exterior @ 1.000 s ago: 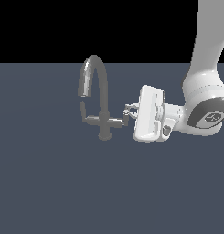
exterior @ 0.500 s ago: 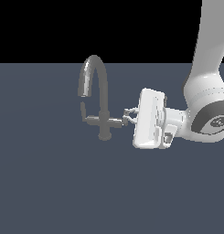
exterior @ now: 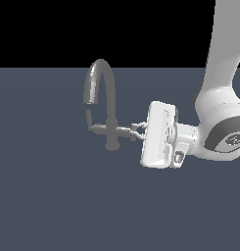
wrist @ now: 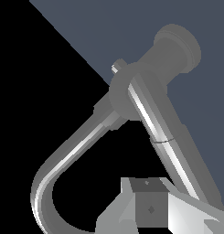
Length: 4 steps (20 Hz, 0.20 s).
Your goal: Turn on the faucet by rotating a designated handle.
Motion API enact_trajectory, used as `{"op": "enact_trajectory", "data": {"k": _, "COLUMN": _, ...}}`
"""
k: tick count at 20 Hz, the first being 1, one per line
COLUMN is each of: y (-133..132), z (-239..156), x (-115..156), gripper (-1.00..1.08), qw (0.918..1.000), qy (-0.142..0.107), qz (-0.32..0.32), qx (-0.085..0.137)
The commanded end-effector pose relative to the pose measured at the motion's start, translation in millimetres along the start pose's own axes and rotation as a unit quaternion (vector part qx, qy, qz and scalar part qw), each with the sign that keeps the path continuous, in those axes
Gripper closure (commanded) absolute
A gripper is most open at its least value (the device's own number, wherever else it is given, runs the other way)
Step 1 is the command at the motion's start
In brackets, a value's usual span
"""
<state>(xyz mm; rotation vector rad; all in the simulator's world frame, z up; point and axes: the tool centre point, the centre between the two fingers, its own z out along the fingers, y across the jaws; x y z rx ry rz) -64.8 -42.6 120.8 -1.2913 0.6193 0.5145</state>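
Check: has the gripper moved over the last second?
Yes. The gripper dropped slightly and edged toward the faucet stem, against its fixed base.

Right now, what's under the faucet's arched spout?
Under the spout stand the slim stem and round base, with two levers branching off. The handle reaches toward the pincer; its tip is hidden among the fingers, so contact is unclear.

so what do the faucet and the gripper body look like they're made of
The faucet looks like grey metal with a satin finish: a bright highlight streak runs along its tube in the wrist view. The gripper body looks like glossy white plastic or painted casing, smooth with soft shading. Both are simulator renders, so this is only apparent.
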Motion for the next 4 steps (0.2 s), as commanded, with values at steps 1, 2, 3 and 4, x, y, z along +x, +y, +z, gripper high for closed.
{"op": "enact_trajectory", "data": {"k": 1, "y": 32, "z": -6, "x": 12, "gripper": 1.08, "qw": 0.9998, "qy": 0.009, "qz": 0.018, "qx": 0.0}}
{"op": "enact_trajectory", "data": {"k": 2, "y": 39, "z": -7, "x": 14, "gripper": 1.08, "qw": 0.9998, "qy": 0.009, "qz": 0.019, "qx": 0.0}}
{"op": "enact_trajectory", "data": {"k": 3, "y": 45, "z": -8, "x": 16, "gripper": 1.08, "qw": 0.9998, "qy": 0.009, "qz": 0.02, "qx": 0.0}}
{"op": "enact_trajectory", "data": {"k": 4, "y": 45, "z": -8, "x": 16, "gripper": 1.08, "qw": 0.9998, "qy": 0.009, "qz": 0.02, "qx": 0.0}}
